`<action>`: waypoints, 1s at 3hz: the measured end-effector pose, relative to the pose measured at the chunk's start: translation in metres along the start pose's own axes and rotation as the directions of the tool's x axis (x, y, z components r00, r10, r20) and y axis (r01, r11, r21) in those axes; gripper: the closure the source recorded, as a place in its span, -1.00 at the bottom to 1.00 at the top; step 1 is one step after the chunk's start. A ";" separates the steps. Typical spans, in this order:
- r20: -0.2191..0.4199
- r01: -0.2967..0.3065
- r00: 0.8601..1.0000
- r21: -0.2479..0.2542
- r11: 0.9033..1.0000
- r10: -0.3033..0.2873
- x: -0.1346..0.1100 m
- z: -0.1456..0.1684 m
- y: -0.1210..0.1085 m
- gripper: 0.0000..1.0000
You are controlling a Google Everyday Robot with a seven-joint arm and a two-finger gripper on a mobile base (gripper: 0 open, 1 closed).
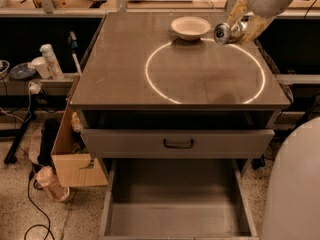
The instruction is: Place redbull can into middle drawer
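Observation:
The redbull can point(221, 33), slim and silvery, lies on its side in the air above the back right of the cabinet top, its round end facing the camera. My gripper point(239, 28) is shut on it, with yellowish fingers point(254, 30) around its body. The can hangs just right of the white bowl point(190, 27). The middle drawer point(175, 209) stands pulled out at the bottom of the view, its bare grey floor showing with nothing in it.
Above the open drawer, a grey drawer front with a black handle point(178, 143) sticks out a little. A white light ring point(150, 81) marks the cabinet top point(120, 79). A cardboard box point(70, 156), bottles and cables stand left. The robot's white body point(295, 184) fills the lower right.

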State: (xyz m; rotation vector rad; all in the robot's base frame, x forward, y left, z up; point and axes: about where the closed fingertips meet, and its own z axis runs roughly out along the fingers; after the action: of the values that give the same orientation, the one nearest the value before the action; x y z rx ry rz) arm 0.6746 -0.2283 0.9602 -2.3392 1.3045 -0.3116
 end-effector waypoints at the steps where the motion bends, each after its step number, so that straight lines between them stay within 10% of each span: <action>1: 0.000 0.000 1.000 0.000 1.000 0.000 0.000 0.000 0.000 1.00; 3: 0.040 0.001 0.999 0.021 1.000 -0.002 -0.027 -0.004 0.005 1.00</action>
State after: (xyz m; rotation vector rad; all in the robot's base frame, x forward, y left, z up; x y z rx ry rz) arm 0.6553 -0.2085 0.9619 -2.3170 1.2750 -0.2767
